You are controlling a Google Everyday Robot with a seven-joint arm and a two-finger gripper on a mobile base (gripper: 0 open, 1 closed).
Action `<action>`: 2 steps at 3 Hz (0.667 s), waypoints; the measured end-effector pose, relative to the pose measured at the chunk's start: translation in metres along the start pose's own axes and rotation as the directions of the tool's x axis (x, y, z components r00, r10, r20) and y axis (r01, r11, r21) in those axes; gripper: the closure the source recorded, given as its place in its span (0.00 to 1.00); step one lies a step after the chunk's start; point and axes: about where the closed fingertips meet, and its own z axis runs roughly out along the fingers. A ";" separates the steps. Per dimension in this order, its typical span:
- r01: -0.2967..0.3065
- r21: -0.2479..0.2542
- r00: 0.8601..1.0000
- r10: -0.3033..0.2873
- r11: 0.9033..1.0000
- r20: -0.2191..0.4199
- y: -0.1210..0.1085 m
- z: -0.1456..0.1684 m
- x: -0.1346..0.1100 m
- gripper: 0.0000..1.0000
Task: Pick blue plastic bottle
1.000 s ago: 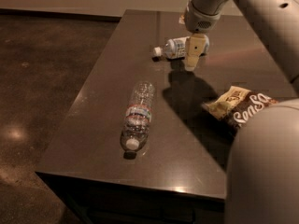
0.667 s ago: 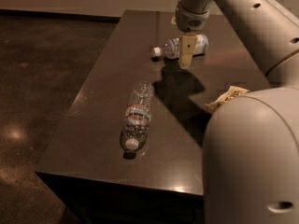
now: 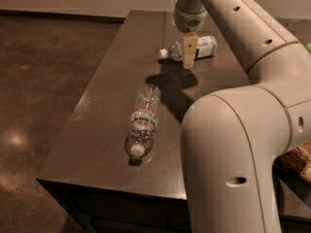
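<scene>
The blue plastic bottle [image 3: 201, 47] lies on its side at the far end of the dark table [image 3: 102, 125], white cap pointing left. It is short, pale blue, with a white-blue label. My gripper [image 3: 189, 57] hangs just above and in front of the bottle's neck end, its yellowish fingers [image 3: 189, 49] pointing down across the bottle. My arm's large pale links fill the right side of the view and hide part of the table.
A longer clear ribbed water bottle [image 3: 142, 121] lies on its side in the table's middle, cap toward the front edge. A snack bag [image 3: 299, 160] shows partly at the right behind my arm. The floor lies to the left.
My gripper has moved left and toward the blue bottle's neck end. My arm has swung further into view and now covers most of the snack bag. Both bottles stayed put.
</scene>
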 end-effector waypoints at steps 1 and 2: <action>0.020 -0.017 0.999 -0.021 1.000 -0.040 -0.006 0.013 0.002 0.00; 0.033 -0.036 0.997 -0.035 0.999 -0.072 -0.009 0.026 0.005 0.00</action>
